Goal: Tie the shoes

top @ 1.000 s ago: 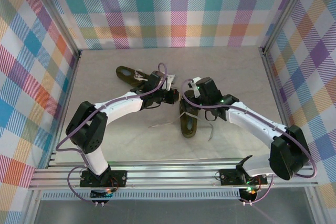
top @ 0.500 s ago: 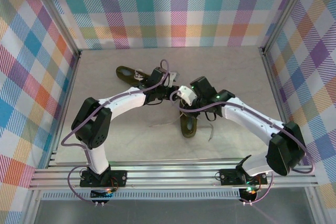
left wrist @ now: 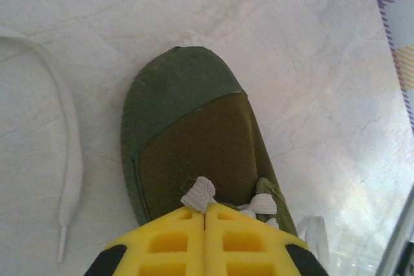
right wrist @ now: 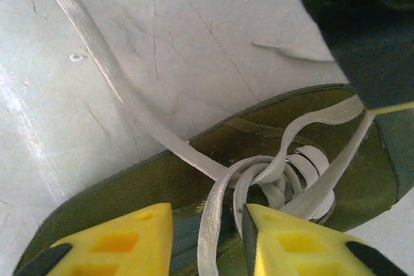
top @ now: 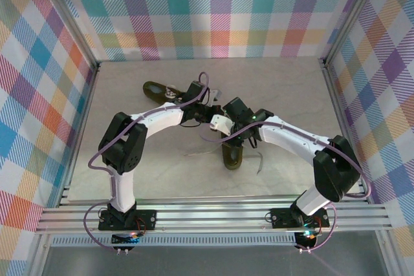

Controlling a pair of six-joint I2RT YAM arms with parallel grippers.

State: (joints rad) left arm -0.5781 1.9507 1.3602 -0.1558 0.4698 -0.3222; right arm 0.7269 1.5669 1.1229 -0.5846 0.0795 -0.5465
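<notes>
— Left hand (left wrist: 206, 216): what is seen of it?
— It is found closed. Two yellow fingers (left wrist: 162, 245) are pressed flat together, and a short fold of cream lace (left wrist: 198, 193) is pinched at their tips. The olive toe of the near shoe (left wrist: 194, 127) is shown just beyond them.
— And the right hand (right wrist: 208, 224)?
— It is found partly open. Its two yellow fingers are parted, and a lace strand is passed through the gap without being clamped. Looped strands are gathered over the shoe's tongue just ahead of the fingertips.
— How many shoes are counted?
— Two. From above, the near shoe is set heel toward the arm bases (top: 127, 218), about the middle of the counter (top: 291, 88), and both hands are met over its laced end. The far shoe (top: 154, 87) is laid well apart, toward the far left, partly covered by the left arm (top: 162, 117).
— And loose lace ends (top: 261, 165)?
— Two are counted flat on the counter, one to each side of the near shoe.
</notes>
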